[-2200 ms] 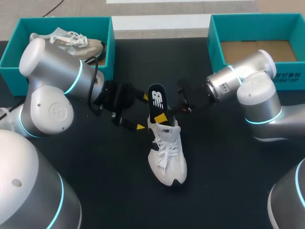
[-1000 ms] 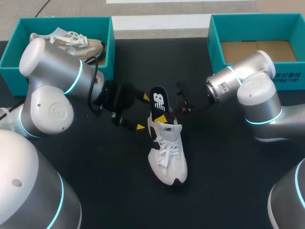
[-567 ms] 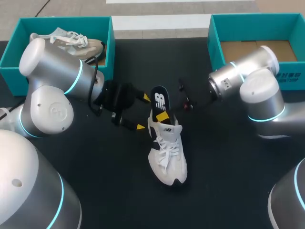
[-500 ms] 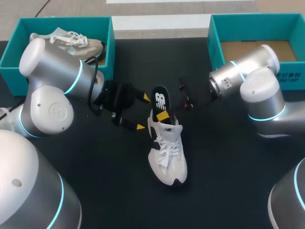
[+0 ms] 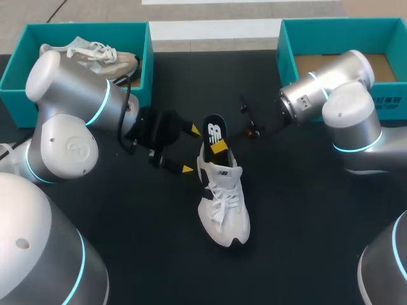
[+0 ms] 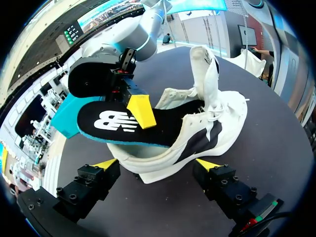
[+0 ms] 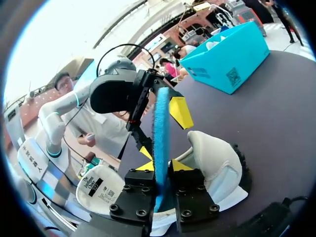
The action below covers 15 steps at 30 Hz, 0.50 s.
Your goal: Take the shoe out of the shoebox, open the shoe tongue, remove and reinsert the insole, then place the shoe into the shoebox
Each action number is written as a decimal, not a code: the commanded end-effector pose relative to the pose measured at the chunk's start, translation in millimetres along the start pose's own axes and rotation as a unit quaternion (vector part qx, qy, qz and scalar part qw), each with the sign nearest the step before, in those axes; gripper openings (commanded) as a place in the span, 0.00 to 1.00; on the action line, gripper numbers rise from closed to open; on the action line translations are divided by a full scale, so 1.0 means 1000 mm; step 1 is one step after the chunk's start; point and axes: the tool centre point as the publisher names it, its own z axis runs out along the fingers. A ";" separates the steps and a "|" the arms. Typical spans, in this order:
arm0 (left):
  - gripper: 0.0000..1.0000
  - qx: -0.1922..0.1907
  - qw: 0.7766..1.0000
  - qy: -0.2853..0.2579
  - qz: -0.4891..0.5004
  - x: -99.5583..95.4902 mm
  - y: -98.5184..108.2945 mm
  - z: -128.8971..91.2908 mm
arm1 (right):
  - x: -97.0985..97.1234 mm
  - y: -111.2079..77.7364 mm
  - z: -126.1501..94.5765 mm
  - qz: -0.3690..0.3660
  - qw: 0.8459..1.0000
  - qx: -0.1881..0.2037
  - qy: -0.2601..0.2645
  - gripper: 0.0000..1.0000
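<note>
The white shoe (image 5: 222, 203) sits upright on the black table (image 5: 127, 254) just below the centre of the head view's frame. It is outside both boxes, with its toe toward the bottom edge and its heel toward the top. In the left wrist view its tongue (image 6: 203, 69) stands up from the laces. The black insole (image 5: 212, 132), with a white logo on top and a blue edge, has one end inside the shoe's opening and the other sticking out past the heel, at frame centre. The right gripper (image 7: 163, 166) is clamped on this free end, a yellow-tipped finger pressed to each face of the insole. The right arm (image 5: 331, 101) comes in from the right edge. The left gripper (image 5: 191, 150) waits left of centre with its fingers spread wide to the left of the heel end. One tip is just beside the heel and the other is near the insole, and neither grips anything. The left arm (image 5: 70, 108) fills the left side of the frame. Farther back, a teal shoebox (image 5: 147, 63) in the upper left corner holds a second pale shoe (image 5: 95, 54). A matching teal box (image 5: 287, 63) stands in the upper right corner, partly hidden behind the right arm.
</note>
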 end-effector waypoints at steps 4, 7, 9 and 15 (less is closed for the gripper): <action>1.00 -0.002 1.000 0.000 0.000 0.000 -0.001 0.001 | 0.001 -0.006 0.008 0.007 1.000 0.003 0.011 0.00; 1.00 -0.002 1.000 0.000 0.000 0.000 -0.001 0.001 | 0.003 -0.010 0.013 0.016 1.000 0.011 0.024 0.00; 1.00 -0.002 1.000 0.000 0.000 0.000 -0.001 0.001 | 0.006 -0.015 0.017 0.021 0.999 0.011 0.029 0.00; 1.00 -0.002 1.000 0.000 0.000 0.000 -0.001 0.001 | 0.012 -0.033 0.025 0.056 0.997 0.028 0.036 0.00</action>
